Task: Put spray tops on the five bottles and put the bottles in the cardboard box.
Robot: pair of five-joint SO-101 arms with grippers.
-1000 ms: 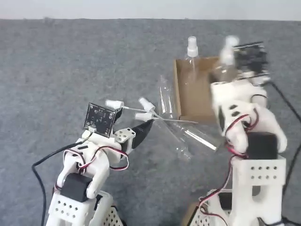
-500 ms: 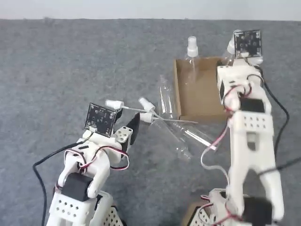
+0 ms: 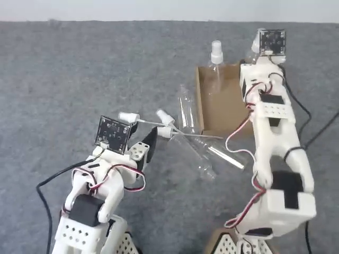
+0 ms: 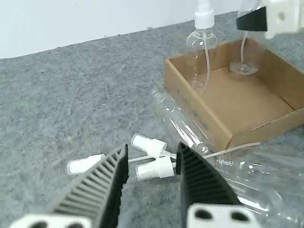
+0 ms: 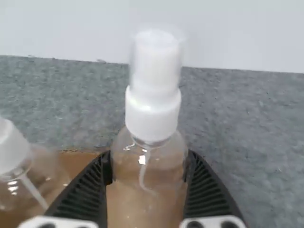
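While the right gripper (image 5: pixel 148 166) hangs over the 1 o'clock corner of the cardboard box (image 3: pixel 225 108), its jaws are pinched on either side of an upright clear bottle (image 5: pixel 142 199) that already carries a white spray top (image 5: pixel 153 85). Seen from the left wrist, this held bottle's base is down at the box floor, though I cannot tell whether it touches. A second capped bottle (image 3: pixel 215 66) stands upright in the box's 11 o'clock corner, just beside the held one and apart from it. The box itself sits at about 1 o'clock on the grey carpeted table (image 3: pixel 79 69), with the right arm stretched out along its 3 o'clock wall. At 7 o'clock on the table the left gripper (image 4: pixel 152 152) hovers low with its jaws spread and nothing between them. Three loose spray tops lie on the carpet at its 12 o'clock: one (image 4: pixel 148 144) and another (image 4: pixel 156 169) close together near the jaw tips, and a third (image 4: pixel 84 166) off toward 10 o'clock. Three uncapped bottles lie on their sides: one (image 3: pixel 188 111) along the outside of the box's 9 o'clock wall, and two more, (image 3: pixel 197 156) and (image 3: pixel 225 153), side by side at the box's 7 o'clock corner.
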